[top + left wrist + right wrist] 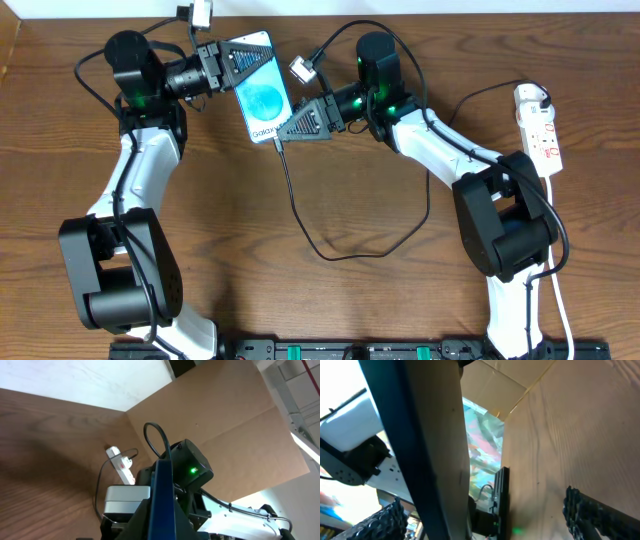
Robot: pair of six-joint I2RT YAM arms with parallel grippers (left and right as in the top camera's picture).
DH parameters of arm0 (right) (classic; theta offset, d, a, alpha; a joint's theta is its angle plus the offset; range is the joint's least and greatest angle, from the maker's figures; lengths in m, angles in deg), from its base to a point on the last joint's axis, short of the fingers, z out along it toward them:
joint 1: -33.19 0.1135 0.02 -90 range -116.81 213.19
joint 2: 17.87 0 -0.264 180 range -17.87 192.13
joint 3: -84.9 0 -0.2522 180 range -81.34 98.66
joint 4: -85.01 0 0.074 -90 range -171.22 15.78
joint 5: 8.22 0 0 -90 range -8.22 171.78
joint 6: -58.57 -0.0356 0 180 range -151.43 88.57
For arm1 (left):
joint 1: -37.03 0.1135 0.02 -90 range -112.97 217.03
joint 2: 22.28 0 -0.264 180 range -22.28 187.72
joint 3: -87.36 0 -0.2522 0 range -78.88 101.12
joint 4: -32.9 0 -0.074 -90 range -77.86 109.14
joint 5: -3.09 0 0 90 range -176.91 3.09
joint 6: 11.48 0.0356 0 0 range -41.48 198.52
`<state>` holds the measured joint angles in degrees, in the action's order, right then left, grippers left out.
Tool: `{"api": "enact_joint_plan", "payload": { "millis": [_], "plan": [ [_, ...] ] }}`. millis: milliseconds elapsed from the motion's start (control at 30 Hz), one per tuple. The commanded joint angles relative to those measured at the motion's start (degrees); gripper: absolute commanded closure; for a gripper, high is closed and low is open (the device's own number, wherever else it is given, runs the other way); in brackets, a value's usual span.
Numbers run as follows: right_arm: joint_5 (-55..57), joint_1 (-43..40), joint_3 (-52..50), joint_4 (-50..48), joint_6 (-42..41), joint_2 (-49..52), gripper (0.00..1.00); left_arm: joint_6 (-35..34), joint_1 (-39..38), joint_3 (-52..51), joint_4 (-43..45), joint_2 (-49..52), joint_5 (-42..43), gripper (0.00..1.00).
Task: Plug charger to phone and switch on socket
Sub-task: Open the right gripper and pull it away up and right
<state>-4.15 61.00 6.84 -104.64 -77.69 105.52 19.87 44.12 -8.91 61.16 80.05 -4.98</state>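
The phone [262,95], blue screen up, is held off the table at the back centre, and my left gripper [238,58] is shut on its upper end. In the left wrist view the phone's blue edge [163,495] runs up between the dark fingers. My right gripper [300,122] is open at the phone's lower right corner. In the right wrist view, its fingertips [580,505] stand wide apart either side of the phone's dark edge [420,435]. The black charger cable [296,210] leaves the phone's lower edge, loops across the table and runs to the white socket [540,130] at the right.
The socket's white lead [556,260] trails down the right side past the right arm's base. The socket also appears far off in the left wrist view [120,464]. The cable loop lies on the wood between the two arms.
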Motion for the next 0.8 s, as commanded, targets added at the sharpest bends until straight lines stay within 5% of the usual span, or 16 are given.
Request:
{"api": "enact_joint_plan", "payload": {
  "millis": [0, 433, 767],
  "plan": [
    [-1.33, -1.07, 0.92, -0.02, 0.24, 0.37, 0.01, -0.24, 0.13, 0.37, 0.52, -1.25, 1.25, 0.93],
    [1.51, -9.94, 0.92, 2.97, -2.14, 0.37, 0.01, -0.31, 0.59, 0.37, 0.52, -1.25, 2.49, 0.93],
    [14.27, -12.68, 0.92, 24.02, 1.16, 0.37, 0.01, -0.55, 0.59, 0.37, 0.52, -1.25, 2.49, 0.93]
  ]
}}
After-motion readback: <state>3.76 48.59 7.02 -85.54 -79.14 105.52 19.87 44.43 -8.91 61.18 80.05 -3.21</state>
